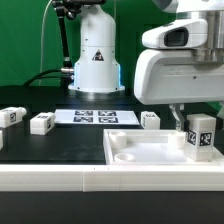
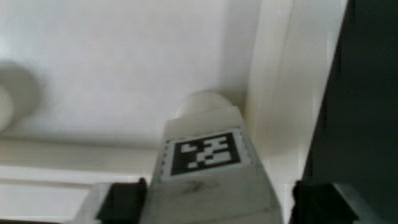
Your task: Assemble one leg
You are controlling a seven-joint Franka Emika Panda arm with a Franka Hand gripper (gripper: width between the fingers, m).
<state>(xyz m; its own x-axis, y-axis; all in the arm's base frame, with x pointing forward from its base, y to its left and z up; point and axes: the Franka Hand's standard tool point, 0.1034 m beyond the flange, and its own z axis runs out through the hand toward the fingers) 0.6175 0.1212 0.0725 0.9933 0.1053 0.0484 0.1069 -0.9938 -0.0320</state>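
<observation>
Closest to your wrist camera, the leg (image 2: 214, 150) stands upright between the two dark fingers (image 2: 125, 202), which are closing on its sides: the gripper (image 1: 200, 143) is not yet clamped on it. That view shows it over the white tray (image 2: 107, 60) beside the raised rim. Only the exterior view shows you the four other posts (image 1: 42, 123) and the marker board (image 1: 95, 117) on the black table (image 1: 50, 145).
</observation>
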